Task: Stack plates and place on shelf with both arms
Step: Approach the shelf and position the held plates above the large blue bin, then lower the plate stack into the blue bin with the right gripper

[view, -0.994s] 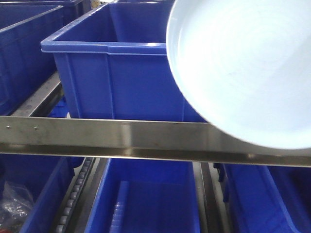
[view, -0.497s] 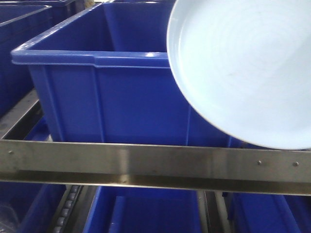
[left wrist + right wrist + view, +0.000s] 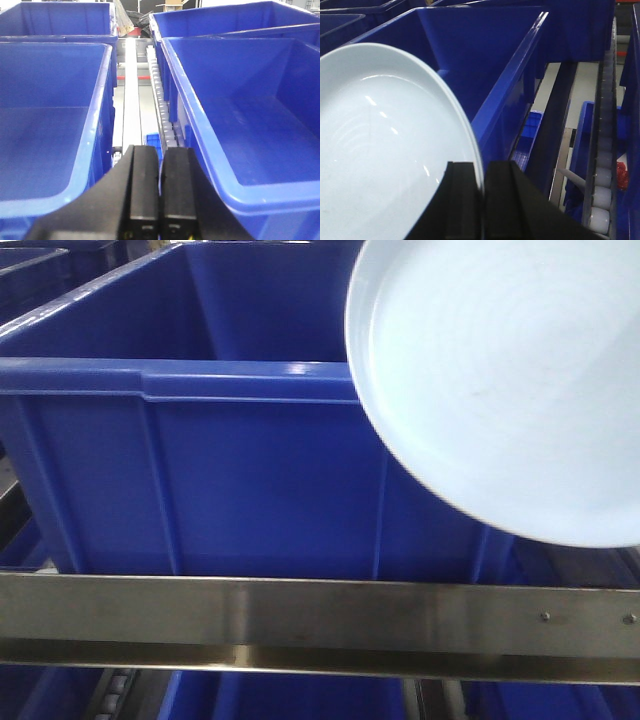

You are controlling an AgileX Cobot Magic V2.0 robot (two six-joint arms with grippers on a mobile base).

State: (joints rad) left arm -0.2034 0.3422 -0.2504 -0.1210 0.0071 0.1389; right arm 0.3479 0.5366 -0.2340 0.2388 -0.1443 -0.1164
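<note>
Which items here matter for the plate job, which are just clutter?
Job: plate, pinched at its rim by the right hand; steel shelf rail; left hand, shut and empty.
Lying about: blue crates; white rollers.

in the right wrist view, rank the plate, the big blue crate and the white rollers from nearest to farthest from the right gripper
1. plate, clamped by its rim in the right gripper.
2. big blue crate, just behind the plate.
3. white rollers, off to the right.

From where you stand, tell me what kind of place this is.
Probably a warehouse or factory storage area: big blue plastic crates sit on stainless-steel racking with white roller tracks. The right end effector holds a plate.
</note>
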